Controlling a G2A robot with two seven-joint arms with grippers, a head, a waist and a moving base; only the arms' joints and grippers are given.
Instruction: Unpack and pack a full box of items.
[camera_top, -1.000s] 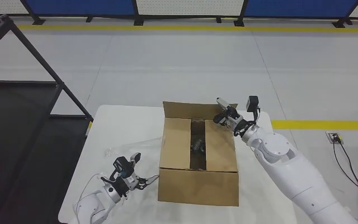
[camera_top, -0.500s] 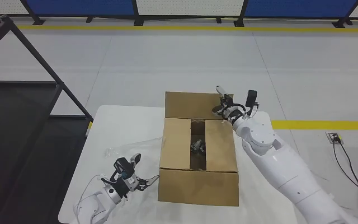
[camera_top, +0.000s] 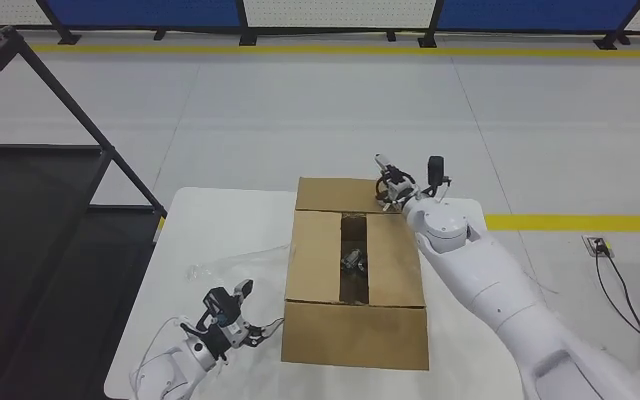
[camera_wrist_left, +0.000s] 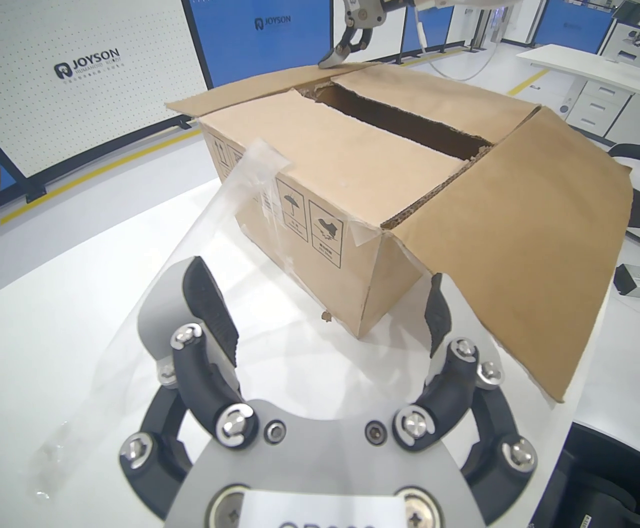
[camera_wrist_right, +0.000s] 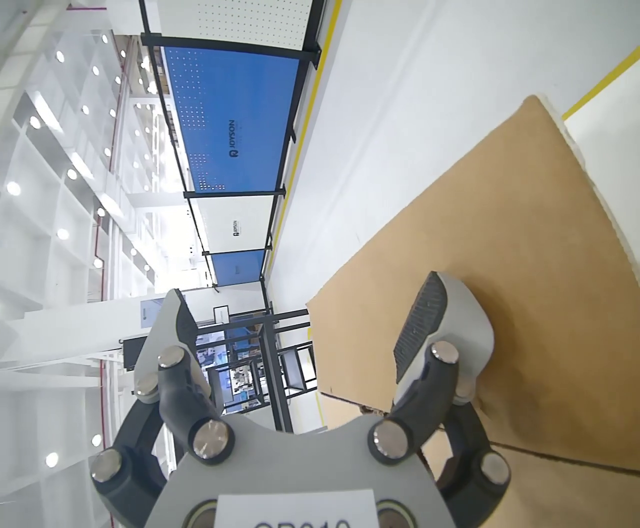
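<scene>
The box (camera_top: 355, 335) stands in the middle of the table (camera_top: 200, 230), its top partly open. Your right hand (camera_wrist_right: 305, 292) is open, one fingertip (camera_wrist_left: 330, 61) at the far flap (camera_top: 335, 193): press that flap fully outward with a flat pad, not the tip. Your left hand (camera_wrist_left: 315, 280) sits open, gripping nothing, beside the near left corner.

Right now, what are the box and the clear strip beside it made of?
Box: corrugated cardboard, matte brown; fluting shows along the cut flap edges. Clear strip: probably thin plastic tape or film, glossy and see-through; which one, I cannot tell.
</scene>
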